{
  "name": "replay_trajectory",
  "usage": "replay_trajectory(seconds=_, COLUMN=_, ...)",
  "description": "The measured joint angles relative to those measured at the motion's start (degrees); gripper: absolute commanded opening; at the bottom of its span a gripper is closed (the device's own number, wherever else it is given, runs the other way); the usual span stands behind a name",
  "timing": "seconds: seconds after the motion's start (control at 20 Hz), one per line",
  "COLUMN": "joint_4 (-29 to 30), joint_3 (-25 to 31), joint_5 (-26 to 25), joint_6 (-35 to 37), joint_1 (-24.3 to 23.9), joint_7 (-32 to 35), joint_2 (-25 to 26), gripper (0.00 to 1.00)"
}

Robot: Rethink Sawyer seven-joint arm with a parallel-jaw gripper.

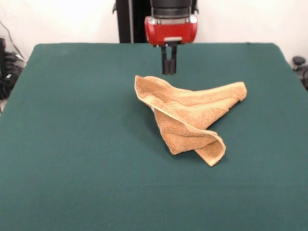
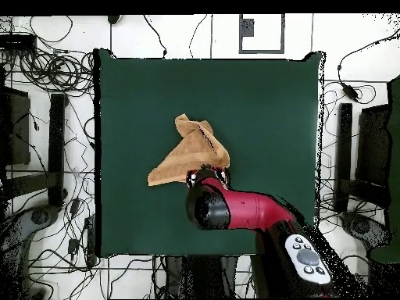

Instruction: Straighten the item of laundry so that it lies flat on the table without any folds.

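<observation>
Green table (image 1: 72, 144); crumpled towel (image 1: 192, 118); pincer (image 1: 169, 67) above, closed.

crumpled towel (image 1: 190, 115), end effector (image 1: 169, 71) above, green table (image 1: 72, 144)

Glossy red arm (image 2: 254, 211) with a black round end cap, red wrist housing with a silver plate, short black end effector (image 1: 169, 65) beneath it, grey oval button pad (image 2: 305, 258) on the black lower link
</observation>
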Motion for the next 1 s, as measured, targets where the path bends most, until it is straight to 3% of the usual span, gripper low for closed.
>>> replay_trajectory(seconds=0.3, joint_4=0.05, joint_3=-0.05, joint_5=-0.02, joint_6=0.01, joint_1=0.00, joint_7=0.00, joint_2=-2.30, gripper=0.00)
replay_trajectory(seconds=1.0, joint_4=0.14, joint_3=-2.21, joint_5=-0.04, joint_6=0.02, joint_1=2.42, joint_7=0.00, joint_2=-2.33, gripper=0.00)
